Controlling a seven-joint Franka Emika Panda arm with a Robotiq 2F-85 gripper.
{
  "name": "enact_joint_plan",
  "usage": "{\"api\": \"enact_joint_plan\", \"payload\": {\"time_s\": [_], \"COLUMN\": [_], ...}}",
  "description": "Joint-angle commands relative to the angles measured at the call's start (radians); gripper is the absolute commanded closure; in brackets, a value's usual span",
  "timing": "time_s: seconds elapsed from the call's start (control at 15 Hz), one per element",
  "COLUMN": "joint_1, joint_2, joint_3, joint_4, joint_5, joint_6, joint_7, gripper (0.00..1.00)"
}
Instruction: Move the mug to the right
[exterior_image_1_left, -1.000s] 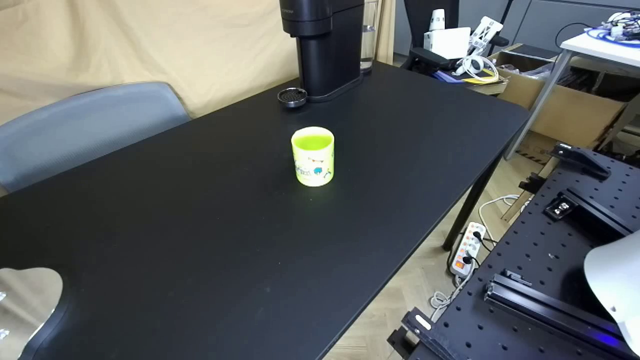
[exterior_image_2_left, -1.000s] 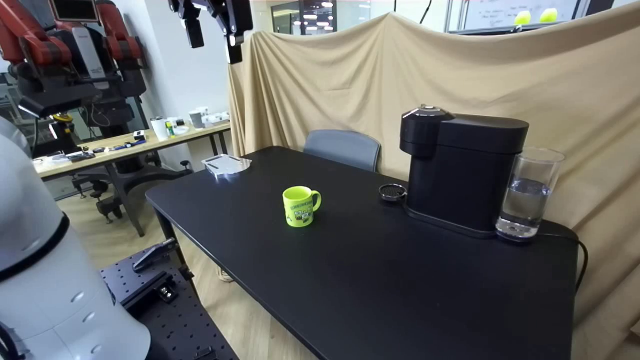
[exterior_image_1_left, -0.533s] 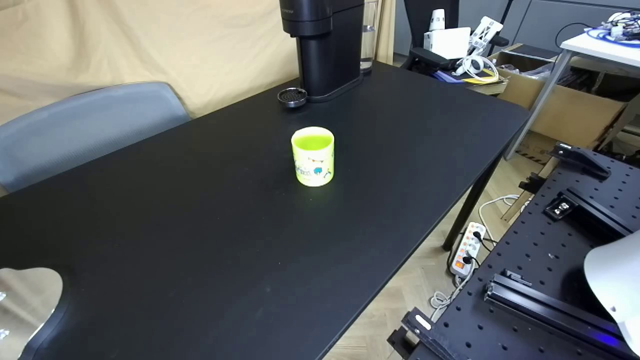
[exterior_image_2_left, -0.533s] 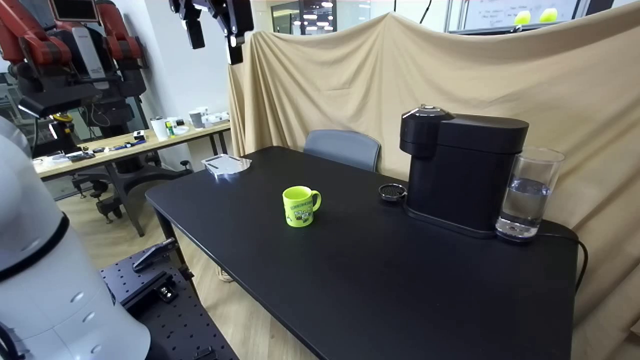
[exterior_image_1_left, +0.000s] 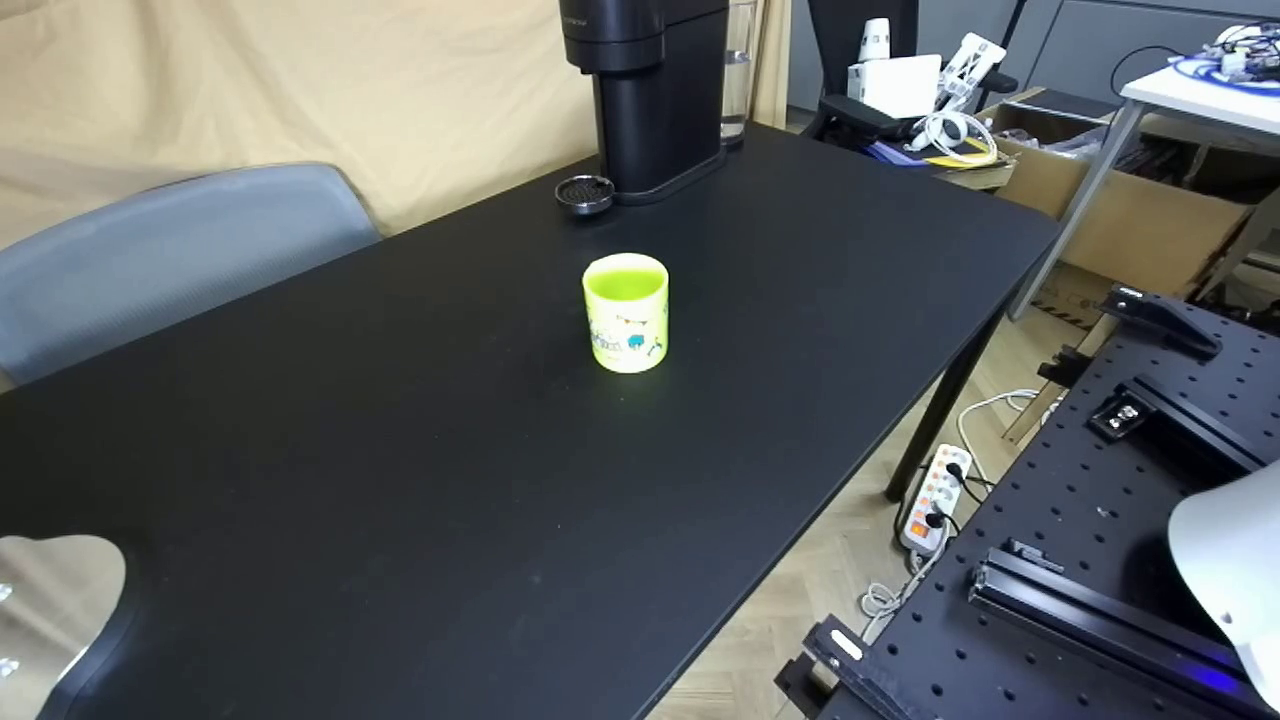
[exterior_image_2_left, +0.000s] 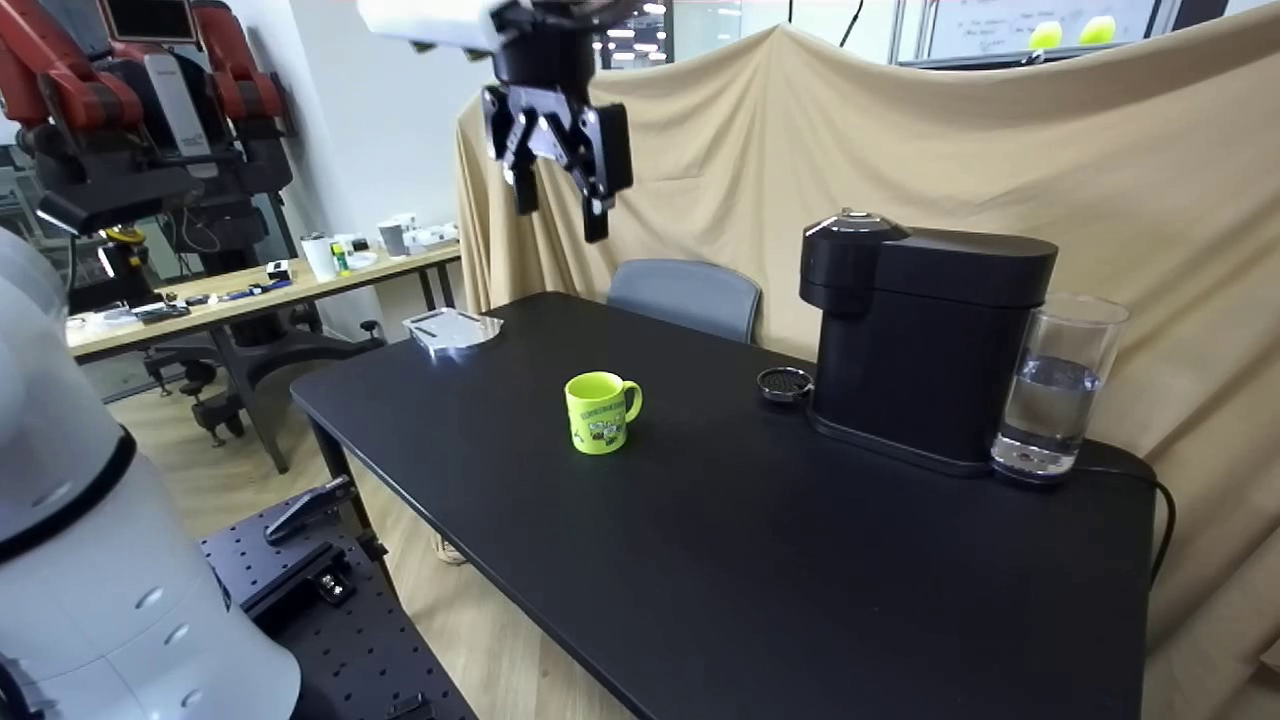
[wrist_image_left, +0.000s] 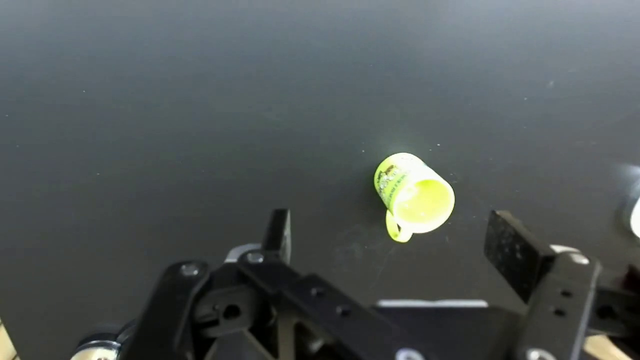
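Note:
The yellow-green mug stands upright on the black table in both exterior views (exterior_image_1_left: 627, 325) (exterior_image_2_left: 597, 415). It has printed pictures on its side and a handle, which is hidden in an exterior view. My gripper (exterior_image_2_left: 561, 220) is open and empty, high above the table and above the mug. In the wrist view the mug (wrist_image_left: 412, 192) lies beyond the open fingers (wrist_image_left: 392, 247), between them sideways and apart from both. Its handle points towards the lower left there.
A black coffee machine (exterior_image_2_left: 910, 350) with a round drip tray (exterior_image_2_left: 784, 384) and a water-filled glass tank (exterior_image_2_left: 1055, 400) stands at the table's back edge. A shiny metal plate (exterior_image_2_left: 455, 330) lies at the far end. A grey chair (exterior_image_2_left: 685, 295) is behind the table.
My gripper has moved to the right and down in the exterior view, over the table. It has stayed open. The mug has not moved.

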Motion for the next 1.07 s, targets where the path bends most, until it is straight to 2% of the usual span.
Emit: {"api": "enact_joint_plan", "payload": {"time_s": [0.0,0.13,0.4,0.6,0.73,0.8,1.0], "joint_1": [0.000,0.010,0.027,0.046,0.058,0.042,0.054], "joint_2": [0.266,0.400,0.569,0.652,0.683,0.659,0.687], "joint_3": [0.031,0.052,0.117,0.176,0.201,0.194,0.211], "joint_4": [0.051,0.083,0.126,0.120,0.117,0.100,0.105], "joint_5": [-0.014,-0.003,-0.015,-0.076,-0.045,-0.047,-0.048], "joint_6": [0.110,0.168,0.306,0.532,0.663,0.600,0.662], "joint_7": [0.027,0.027,0.034,0.073,0.136,0.065,0.109], "gripper": [0.00,0.00,0.00,0.00,0.00,0.00,0.00]}}
